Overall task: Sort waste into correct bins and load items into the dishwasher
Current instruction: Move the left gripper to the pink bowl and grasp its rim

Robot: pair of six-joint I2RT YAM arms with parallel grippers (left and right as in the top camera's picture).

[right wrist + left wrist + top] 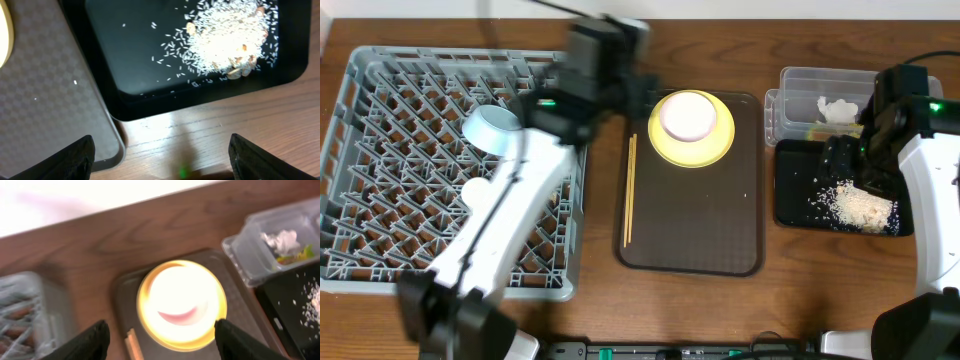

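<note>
White bowl (688,117) on yellow plate (721,150), chopsticks (630,190) to left, rice (855,207) in black tray (798,190), left claw (162,336), right claw (162,152) apart, empty.

white bowl (688,116) upright on yellow plate (693,158) | chopsticks (630,190) flat beside | rice scraps (855,205) heaped in black tray (798,182) | blue bowl (492,130) in grey rack (390,170)

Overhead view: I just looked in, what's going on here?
The left gripper moves open and empty near the white bowl on the yellow plate, which sits on the brown tray beside the chopsticks. The blue bowl is in the dish rack. The right gripper, open and empty, hangs by the black tray holding the rice scraps; the napkin lies in the clear tub.
</note>
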